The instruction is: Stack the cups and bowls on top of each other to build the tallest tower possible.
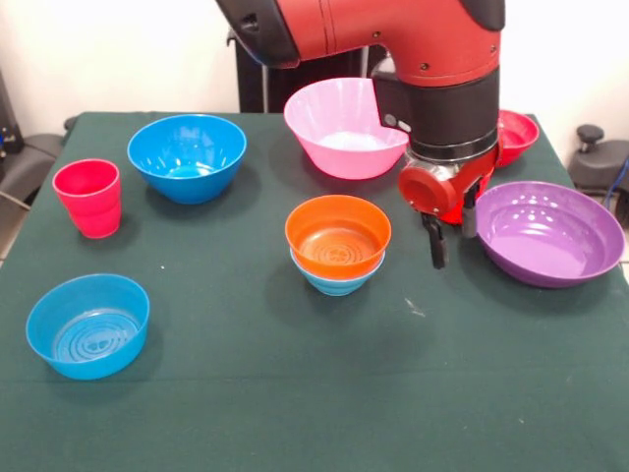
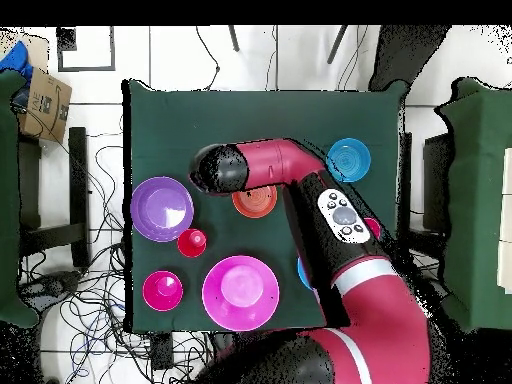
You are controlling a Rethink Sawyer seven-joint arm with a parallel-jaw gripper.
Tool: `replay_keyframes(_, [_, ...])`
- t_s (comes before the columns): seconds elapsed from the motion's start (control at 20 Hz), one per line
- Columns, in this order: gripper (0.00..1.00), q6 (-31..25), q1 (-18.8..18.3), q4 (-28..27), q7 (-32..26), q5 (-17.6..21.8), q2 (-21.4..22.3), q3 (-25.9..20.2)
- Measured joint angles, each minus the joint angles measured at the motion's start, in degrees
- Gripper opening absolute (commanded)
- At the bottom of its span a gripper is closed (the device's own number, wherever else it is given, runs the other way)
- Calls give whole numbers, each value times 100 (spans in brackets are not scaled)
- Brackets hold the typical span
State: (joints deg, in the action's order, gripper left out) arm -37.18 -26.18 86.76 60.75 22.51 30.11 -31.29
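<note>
Fingers apart and empty, between purple bowl and orange bowl, pink bowl behind

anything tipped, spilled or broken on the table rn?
Nothing stands out. Every bowl sits upright, the pinkish-red cup too. The orange bowl sits level inside the light-blue bowl. The gripper hangs between that stack and the purple bowl, holding nothing.

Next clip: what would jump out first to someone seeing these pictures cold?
The red and black arm dominates, reaching down from the top with its gripper hanging empty between the nested pair and the purple bowl. Mid-table sits the only stack so far: the orange bowl inside a light-blue bowl. The other bowls lie scattered singly, with a pinkish-red cup at the front view's left.
</note>
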Motion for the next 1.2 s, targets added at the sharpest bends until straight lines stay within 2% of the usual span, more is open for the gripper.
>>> replay_keyframes(0.5, [100,4,290,23,0,-53,-144,-1])
replay_keyframes(0.75, [100,68,295,29,0,-53,-285,0])
replay_keyframes(1.2, [100,513,292,18,0,-31,-836,6])
